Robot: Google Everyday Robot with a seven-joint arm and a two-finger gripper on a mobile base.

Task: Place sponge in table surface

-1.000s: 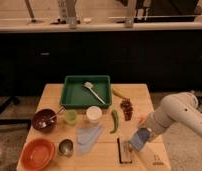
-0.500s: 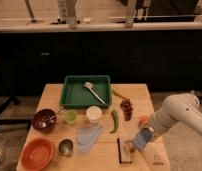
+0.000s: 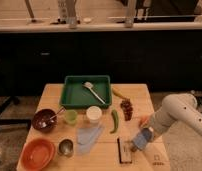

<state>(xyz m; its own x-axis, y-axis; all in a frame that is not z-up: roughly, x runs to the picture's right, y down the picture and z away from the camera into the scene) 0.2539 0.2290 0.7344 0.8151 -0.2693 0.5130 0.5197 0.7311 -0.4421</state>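
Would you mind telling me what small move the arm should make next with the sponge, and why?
Probably ease down and let go. The gripper holds the sponge near the right front of the table surface, beside the dark block, still some way above the wood, so a descent should set it flat there.

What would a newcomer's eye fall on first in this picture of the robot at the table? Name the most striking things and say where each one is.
The white robot arm reaching in from the right stands out first, its gripper low over the light wooden table surface at the near right, at the small blue-grey sponge. Next comes the green rectangular tray at the table's far middle, then the orange bowl at the near left corner.
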